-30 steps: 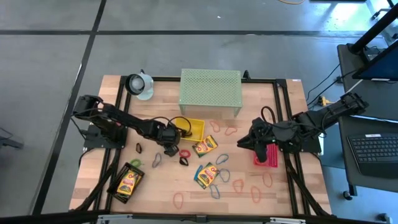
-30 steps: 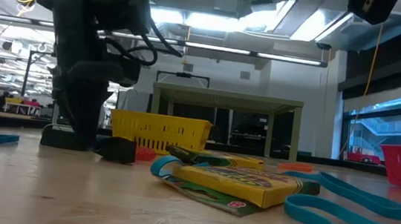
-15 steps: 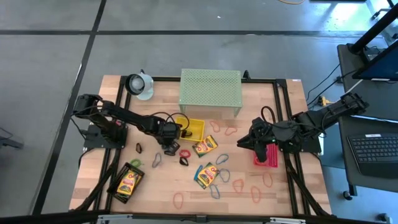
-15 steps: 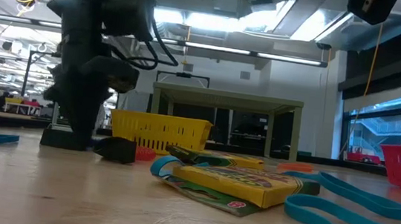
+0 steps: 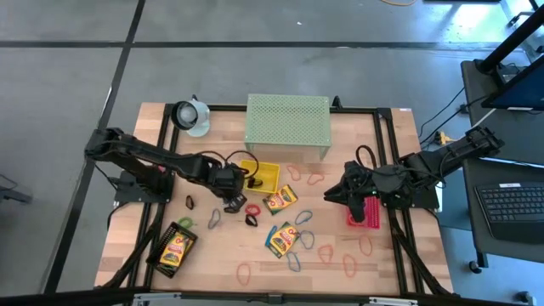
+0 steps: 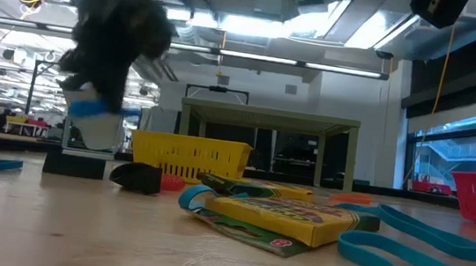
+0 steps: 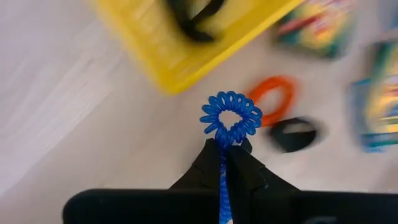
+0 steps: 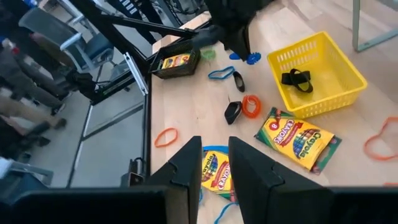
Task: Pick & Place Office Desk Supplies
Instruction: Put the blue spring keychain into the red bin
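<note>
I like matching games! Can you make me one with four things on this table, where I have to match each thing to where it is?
Things:
1. blue coil loop
2. black clip
3. crayon box
4. orange loop

Places:
A. in the black tray
B. on bare table wood beside the yellow tray
C. pinched in the left gripper
D. inside the yellow tray

Pairs: 1-C, 2-D, 3-A, 4-B
</note>
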